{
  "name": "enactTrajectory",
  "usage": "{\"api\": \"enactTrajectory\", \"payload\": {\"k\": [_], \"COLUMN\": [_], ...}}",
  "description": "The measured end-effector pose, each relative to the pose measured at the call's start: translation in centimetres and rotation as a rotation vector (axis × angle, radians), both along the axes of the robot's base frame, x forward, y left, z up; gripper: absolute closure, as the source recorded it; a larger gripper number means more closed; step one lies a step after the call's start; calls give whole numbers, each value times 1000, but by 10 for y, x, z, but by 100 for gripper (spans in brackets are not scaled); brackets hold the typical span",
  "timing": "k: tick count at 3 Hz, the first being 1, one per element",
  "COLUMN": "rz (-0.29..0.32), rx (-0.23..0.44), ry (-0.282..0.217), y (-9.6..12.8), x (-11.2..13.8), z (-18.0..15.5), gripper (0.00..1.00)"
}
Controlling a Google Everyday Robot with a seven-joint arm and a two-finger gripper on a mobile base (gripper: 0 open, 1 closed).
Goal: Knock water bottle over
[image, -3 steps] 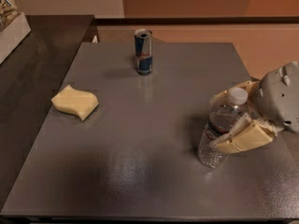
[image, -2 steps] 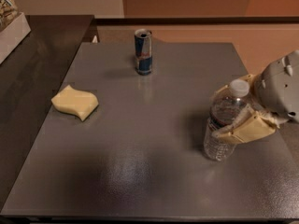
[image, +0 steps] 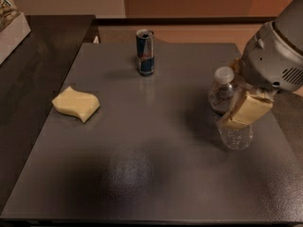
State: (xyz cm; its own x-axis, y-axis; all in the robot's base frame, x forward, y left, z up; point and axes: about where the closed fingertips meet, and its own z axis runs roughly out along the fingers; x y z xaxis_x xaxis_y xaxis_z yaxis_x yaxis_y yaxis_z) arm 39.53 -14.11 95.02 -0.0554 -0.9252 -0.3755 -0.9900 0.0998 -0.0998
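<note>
— Jaws: how are they set?
— They are seen clamped on the bottle (image: 235, 135). One tan pad (image: 247, 110) is laid across the label band on the near side; the other is mostly hidden behind the neck. The gripper (image: 240, 92) is placed at the right of the table (image: 156, 174), with its grey housing hung above and to the right of the cap.
— And where is the bottle found?
— It is held tilted in the gripper near the table's right edge, well apart from the can (image: 145, 52) at the far middle and the sponge (image: 75, 103) at the left. A lean to the left can be made out.
— Which step is judged to be in hand?
— The hold has been taken, it is judged, but the tipping itself is not yet done; the task is counted as about halfway.
— What is called for next?
— A further sideways push or tilt high on the bottle is needed, so that the top is carried past the base. Open table lies to the left and the near side, so the fall would best be directed there; toward the right edge the bottle might be rolled off. The grip should be loosened as the bottle goes over, or it may merely be dragged upright. Being round and light, it may be expected to roll once it is down.
</note>
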Motion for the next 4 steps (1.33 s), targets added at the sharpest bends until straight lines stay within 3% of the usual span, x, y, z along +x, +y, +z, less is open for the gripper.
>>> {"api": "enactTrajectory", "payload": {"k": [2,3,4], "rz": [61,79,91], "rx": [-305,-389,-431], "ry": [69,71,73], "y": [-5,0,10], "x": [19,28,35], "z": [-28,-39,-48], "gripper": [100,82,59]}}
